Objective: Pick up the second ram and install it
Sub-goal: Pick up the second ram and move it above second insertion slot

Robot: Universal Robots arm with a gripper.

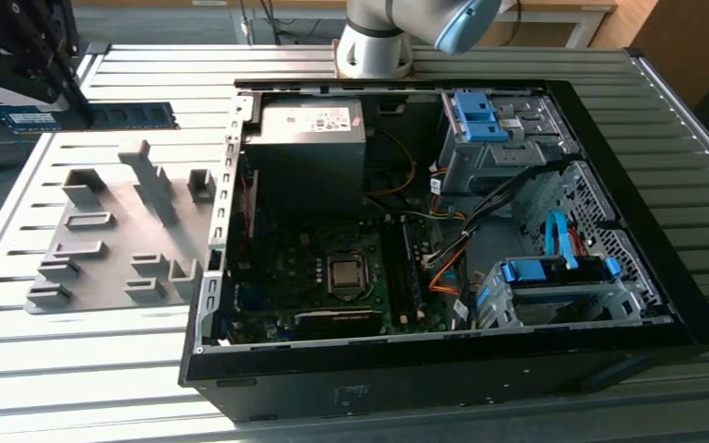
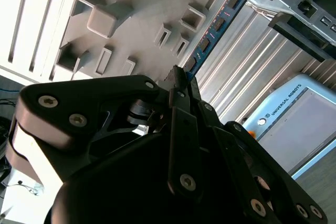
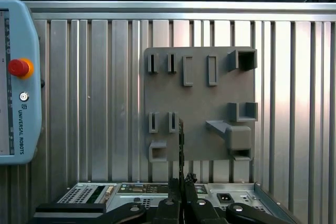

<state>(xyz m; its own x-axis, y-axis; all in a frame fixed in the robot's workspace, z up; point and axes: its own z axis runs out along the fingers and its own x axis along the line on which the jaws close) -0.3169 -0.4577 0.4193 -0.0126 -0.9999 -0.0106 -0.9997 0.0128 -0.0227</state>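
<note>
My black tool [image 2: 181,75] is clamped shut on the middle of the long, blue-green circuit-board second ram [image 2: 219,23]. The stick sits in none of the slots of the grey plastic holder block [image 3: 199,103] on the ribbed metal worktop [image 3: 94,103]. I judge pick-up done. The open black computer case [image 1: 391,369] lies well apart, so installing remains.

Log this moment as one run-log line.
gripper: shut on second ram | second ram: in air, apart from grey holder | computer case: open, second ram not installed
</note>
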